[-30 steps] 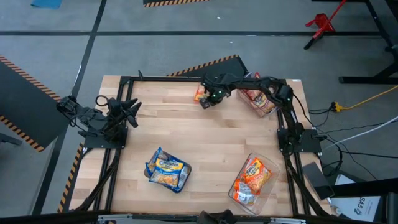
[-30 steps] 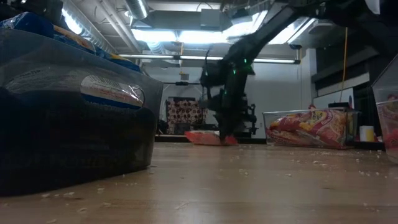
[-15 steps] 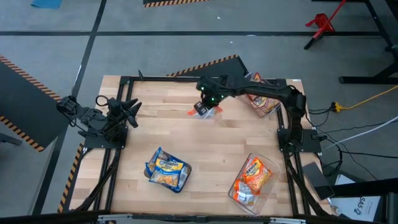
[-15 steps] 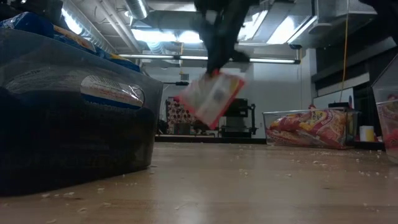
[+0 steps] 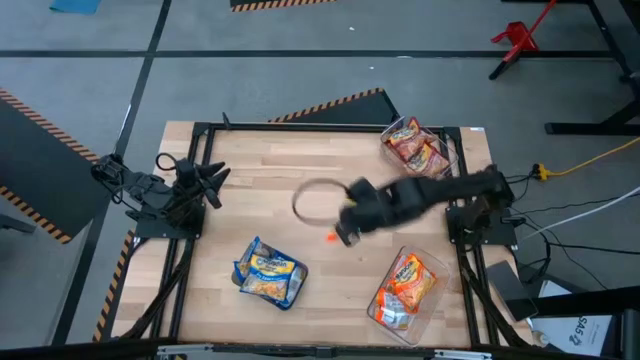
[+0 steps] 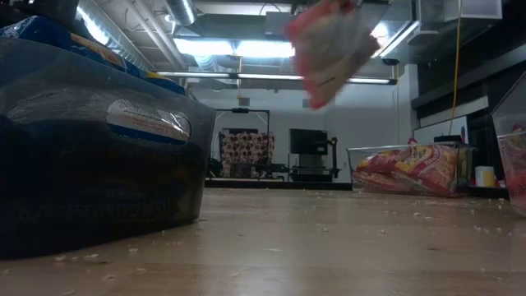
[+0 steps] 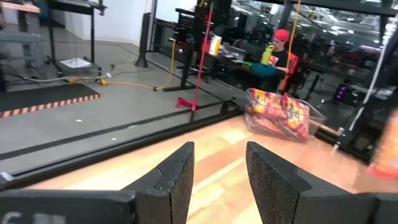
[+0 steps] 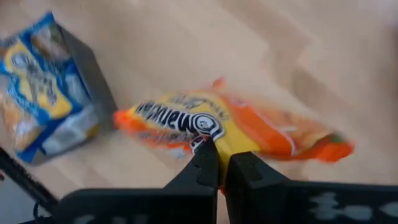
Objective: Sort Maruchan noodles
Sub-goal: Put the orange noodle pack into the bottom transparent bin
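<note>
Above mid-table, right of centre: right gripper, fingers clamped on an orange-red Maruchan packet, carried clear of the wood. Packet's long axis crosswise to the fingers, pinched at the middle of one long edge, printed face toward the wrist camera. High in the low view, tilted and blurred. Only an orange speck of it visible from overhead, beneath the blurred right arm.

Near front edge: bin of blue-yellow packets left of centre, bin of orange packets to the right. At far right corner: bin of dark red packets.

At left edge: left gripper, fingers apart, empty.
</note>
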Robot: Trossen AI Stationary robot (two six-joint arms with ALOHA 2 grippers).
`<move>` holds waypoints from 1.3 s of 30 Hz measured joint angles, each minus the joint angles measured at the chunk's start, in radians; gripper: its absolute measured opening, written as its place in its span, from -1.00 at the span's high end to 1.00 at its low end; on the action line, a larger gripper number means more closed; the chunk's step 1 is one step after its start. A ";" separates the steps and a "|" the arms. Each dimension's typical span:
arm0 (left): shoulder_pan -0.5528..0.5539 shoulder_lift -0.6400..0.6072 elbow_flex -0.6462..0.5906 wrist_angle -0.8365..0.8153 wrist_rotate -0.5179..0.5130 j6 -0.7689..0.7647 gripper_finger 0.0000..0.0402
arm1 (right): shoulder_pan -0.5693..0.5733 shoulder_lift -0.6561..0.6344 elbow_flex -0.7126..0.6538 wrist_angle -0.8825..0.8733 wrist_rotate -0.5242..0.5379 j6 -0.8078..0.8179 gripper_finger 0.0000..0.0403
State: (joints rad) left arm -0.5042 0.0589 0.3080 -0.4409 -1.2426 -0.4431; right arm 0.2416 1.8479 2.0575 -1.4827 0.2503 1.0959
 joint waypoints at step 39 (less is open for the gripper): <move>0.000 0.000 0.000 0.000 0.014 -0.001 0.30 | 0.661 -0.005 -0.315 0.020 -0.034 1.106 1.00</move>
State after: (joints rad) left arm -0.5042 0.0589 0.3080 -0.4412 -1.2282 -0.4438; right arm 0.9026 1.8431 1.7424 -1.4624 0.2165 2.2017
